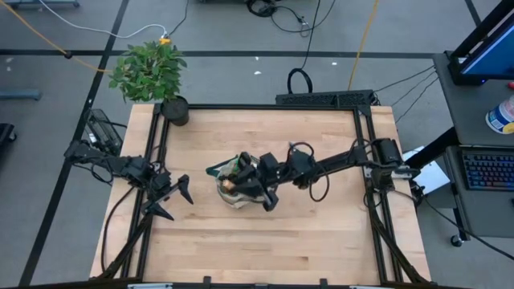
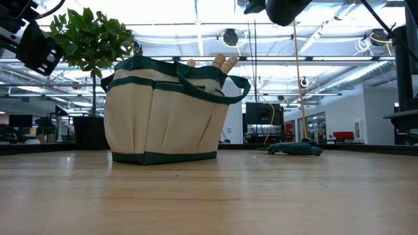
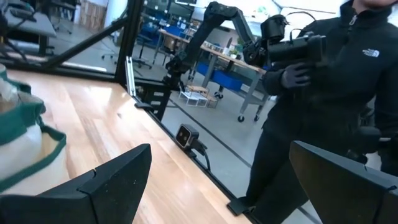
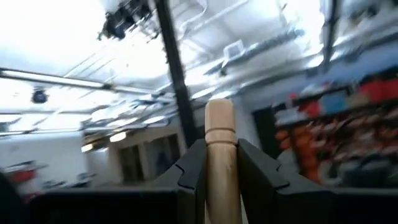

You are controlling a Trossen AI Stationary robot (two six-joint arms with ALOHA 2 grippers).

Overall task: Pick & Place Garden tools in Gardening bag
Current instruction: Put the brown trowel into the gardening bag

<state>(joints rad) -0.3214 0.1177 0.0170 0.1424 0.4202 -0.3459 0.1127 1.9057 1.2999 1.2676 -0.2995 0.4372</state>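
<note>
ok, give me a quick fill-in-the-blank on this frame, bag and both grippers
1. The right gripper has its fingers closed on a tool's ____ handle.
2. The right gripper is above the ____, at the table's middle.
3. The left gripper, near the table's left edge, has its fingers ____ and holds nothing.
4. The potted plant stands at a far ____ of the table.

Missing words: wooden; gardening bag; open; corner

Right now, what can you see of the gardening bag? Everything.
The gardening bag is a round beige canvas tote with dark green trim, outer pockets and loop handles. It stands upright near the middle of the wooden table. Pale wooden handles poke out of its top. The right gripper hangs over its opening, shut on one wooden handle.
</note>
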